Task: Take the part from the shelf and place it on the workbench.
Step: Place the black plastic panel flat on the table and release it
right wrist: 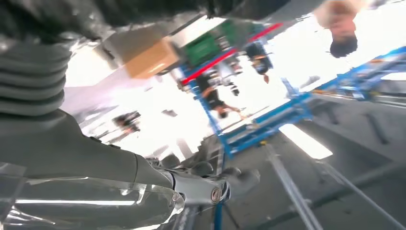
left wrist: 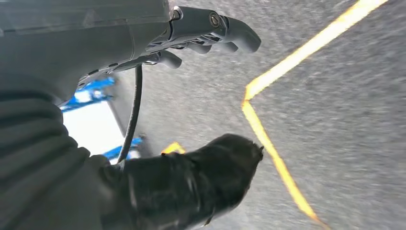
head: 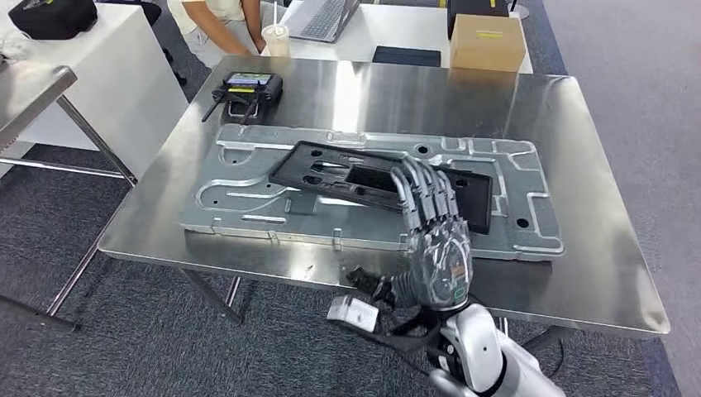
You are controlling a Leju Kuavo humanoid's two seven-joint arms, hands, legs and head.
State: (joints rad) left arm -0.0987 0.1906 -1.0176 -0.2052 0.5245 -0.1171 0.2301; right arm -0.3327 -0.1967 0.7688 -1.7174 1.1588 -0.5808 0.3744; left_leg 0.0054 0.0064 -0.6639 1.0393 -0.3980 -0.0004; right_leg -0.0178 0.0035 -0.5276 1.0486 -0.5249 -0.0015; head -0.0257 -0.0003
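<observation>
A flat black plastic part (head: 347,175) with cut-outs lies slanted on a large silver stamped metal plate (head: 248,194) on the steel workbench (head: 579,248). My right hand (head: 430,240) is raised at the near edge of the bench, back toward the camera. Its fingers are straight and together, reaching over the black part's right end, and grip nothing. The right wrist view is blurred and shows the same hand (right wrist: 210,191) with nothing in it. My left hand (left wrist: 210,33) hangs over grey floor with loosely bent fingers, holding nothing.
A black handheld controller (head: 248,89) lies at the bench's far left. Behind it a white table carries a cardboard box (head: 488,41), a laptop (head: 322,16) and a cup (head: 275,39), where a person (head: 219,25) stands. Another steel table (head: 33,91) is on the left.
</observation>
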